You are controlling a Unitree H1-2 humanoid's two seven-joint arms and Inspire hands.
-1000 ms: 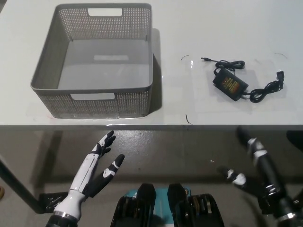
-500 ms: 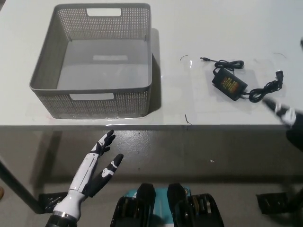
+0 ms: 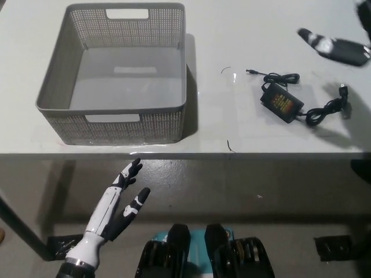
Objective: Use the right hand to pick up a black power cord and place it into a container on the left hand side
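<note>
A black power cord [image 3: 290,99] with a boxy adapter lies on the white table [image 3: 243,35] at the right, its wires looped on both sides. The grey perforated container [image 3: 116,75] stands at the left of the table with nothing in it. My black right hand [image 3: 336,49] shows at the upper right edge, above and to the right of the cord, apart from it; it is blurred and partly cut off by the frame. My white left hand [image 3: 113,211] rests below the table's front edge at the lower left, fingers spread and holding nothing.
The table's front edge [image 3: 185,155] runs across the middle of the picture, with grey floor below it. A few thin dark marks [image 3: 230,146] lie on the table between container and cord.
My right hand has risen from below the table's front edge, past the right edge of the picture, to above the table beyond the cord. Cord, container and left hand have not moved.
</note>
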